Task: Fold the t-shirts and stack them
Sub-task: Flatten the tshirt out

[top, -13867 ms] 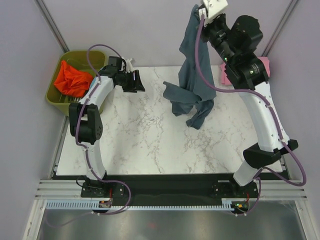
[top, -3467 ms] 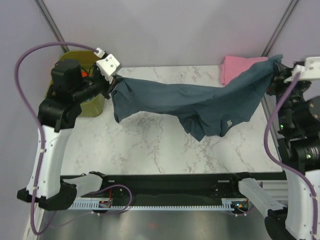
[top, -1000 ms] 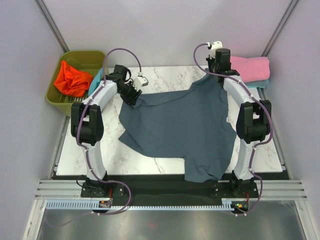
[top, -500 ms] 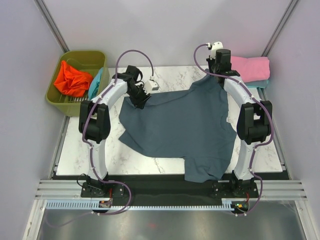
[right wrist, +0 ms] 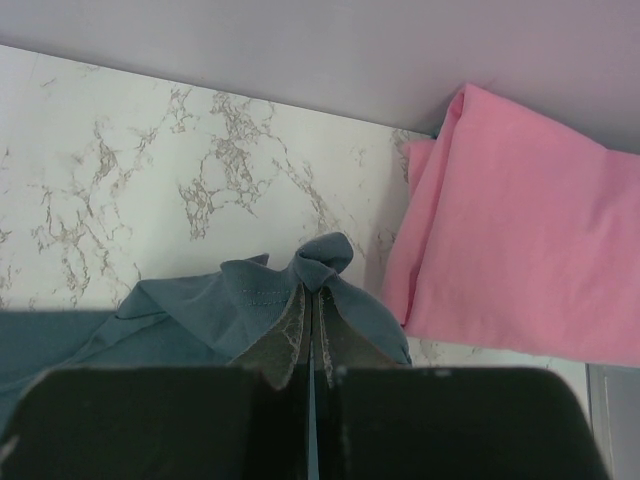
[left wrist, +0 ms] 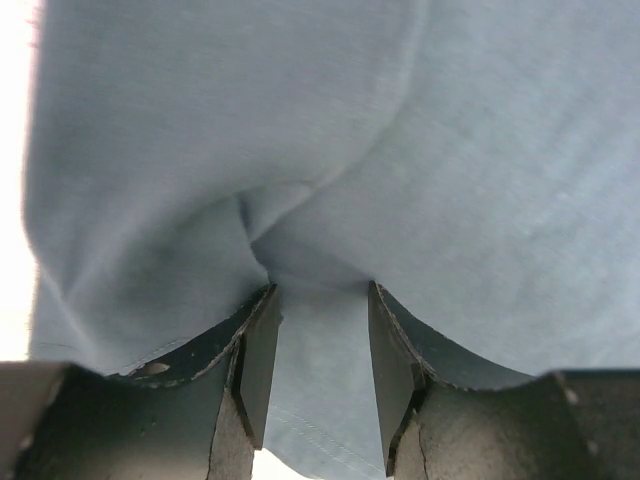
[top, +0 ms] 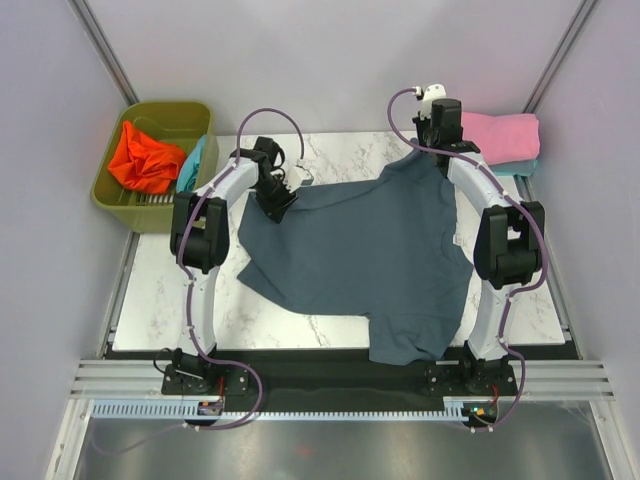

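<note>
On the tabletop (top: 200, 290) the slate t-shirt (top: 360, 250) was spread, one corner near the pink t-shirt (top: 505, 135) pinched by the closed right end effector (right wrist: 310, 300). The left end effector (left wrist: 322, 300) was half open around loose cloth, which might be snagged on withdrawal.

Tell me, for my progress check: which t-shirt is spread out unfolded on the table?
The slate blue-grey t-shirt; the pink t-shirt lies folded at the far right, the orange-red t-shirt crumpled in the olive bin.
</note>
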Motion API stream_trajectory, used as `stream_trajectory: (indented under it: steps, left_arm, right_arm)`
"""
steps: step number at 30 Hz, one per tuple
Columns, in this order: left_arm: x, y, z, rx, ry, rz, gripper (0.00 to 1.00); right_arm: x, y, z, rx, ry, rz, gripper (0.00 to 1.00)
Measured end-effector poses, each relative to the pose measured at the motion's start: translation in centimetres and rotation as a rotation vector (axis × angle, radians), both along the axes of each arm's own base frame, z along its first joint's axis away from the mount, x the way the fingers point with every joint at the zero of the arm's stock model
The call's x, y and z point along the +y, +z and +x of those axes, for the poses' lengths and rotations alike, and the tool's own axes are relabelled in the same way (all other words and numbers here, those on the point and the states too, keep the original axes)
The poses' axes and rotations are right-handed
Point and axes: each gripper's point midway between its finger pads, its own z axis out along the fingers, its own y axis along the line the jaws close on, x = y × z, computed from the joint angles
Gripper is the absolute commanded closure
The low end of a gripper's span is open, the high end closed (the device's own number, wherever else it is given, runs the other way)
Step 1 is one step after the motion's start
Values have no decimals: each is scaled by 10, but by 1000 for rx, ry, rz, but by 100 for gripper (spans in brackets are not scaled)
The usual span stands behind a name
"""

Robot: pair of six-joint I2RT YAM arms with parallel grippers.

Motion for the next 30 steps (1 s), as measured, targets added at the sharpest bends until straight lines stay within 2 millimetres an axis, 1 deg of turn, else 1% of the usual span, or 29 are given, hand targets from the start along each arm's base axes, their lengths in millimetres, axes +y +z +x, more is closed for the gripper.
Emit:
stream_trajectory:
  steps: [4,9,14,20,25,27,30]
  left_arm:
    - [2,3,15,-39,10,13,51]
    - [5,9,27,-85,21,24,51]
    - [12,9,31,-99,35,41,51]
    - [14,10,39,-127,44,51,51]
    - [17,3,45,-137,51,66,51]
    - [18,-1,45,-131,52,75,53]
    - [19,0,48,-141,55,80,58]
  right_arm:
    - [0,-2,-3,6,0,-1,100]
    - [-1,-4,-4,11,0,-2,100]
    - [0,-4,-4,11,1,-2,100]
    - [0,-4,-4,11,1,-2,100]
    - [2,-3,-5,10,4,-2,100]
    - [3,-3,-5,10,6,-2,100]
    - [3,-4,-6,12,6,-2,100]
